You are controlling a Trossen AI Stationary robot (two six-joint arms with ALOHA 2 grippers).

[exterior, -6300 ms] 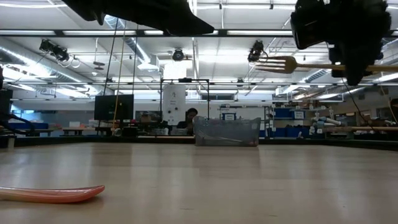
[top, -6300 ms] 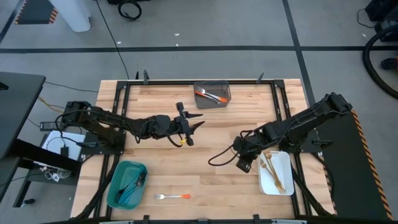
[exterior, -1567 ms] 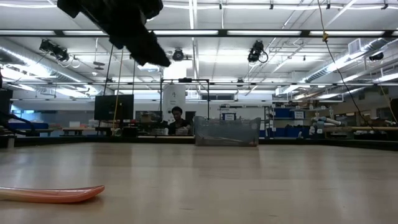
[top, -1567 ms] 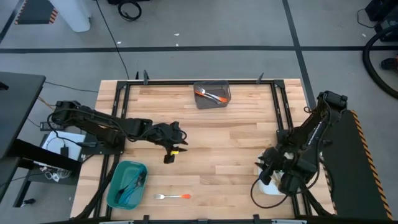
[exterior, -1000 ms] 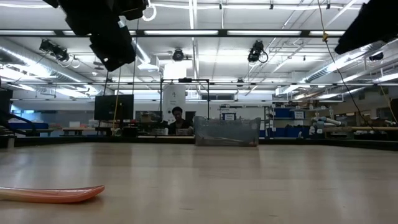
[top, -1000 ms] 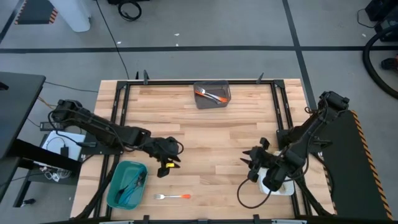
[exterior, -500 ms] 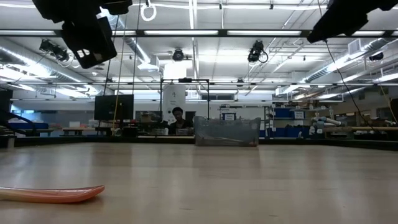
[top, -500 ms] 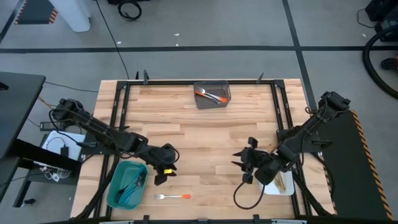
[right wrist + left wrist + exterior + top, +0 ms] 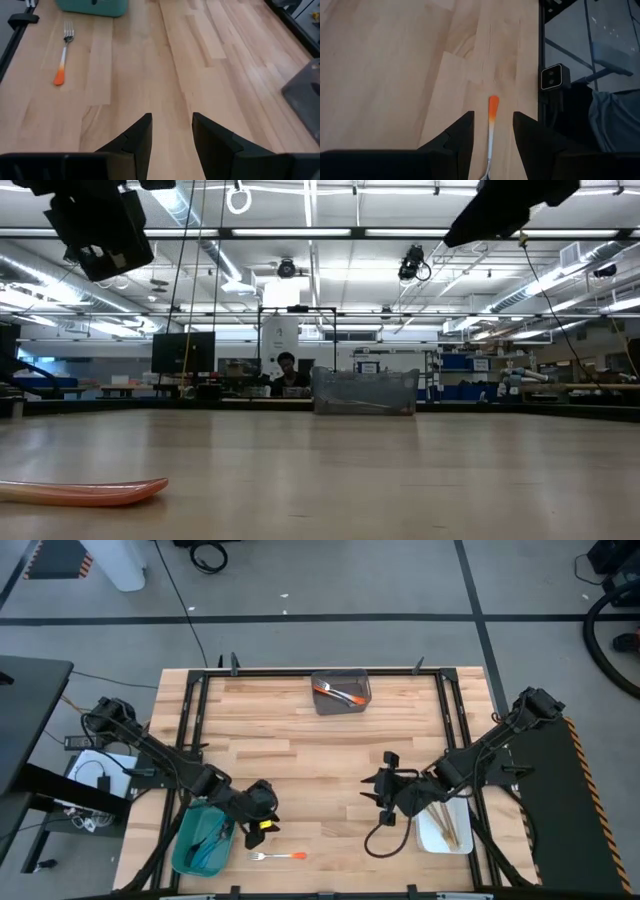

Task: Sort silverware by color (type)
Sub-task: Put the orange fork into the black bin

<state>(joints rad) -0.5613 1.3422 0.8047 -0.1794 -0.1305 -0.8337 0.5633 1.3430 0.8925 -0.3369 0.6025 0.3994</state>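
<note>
Three bins on the wooden table — teal, grey, white.

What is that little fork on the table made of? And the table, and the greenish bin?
The fork looks like shiny silver metal at the tines, with an orange handle that seems plastic or painted. The table looks like wood: pale planks with grain lines. The teal bin looks like smooth plastic, though I can't be sure.
</note>
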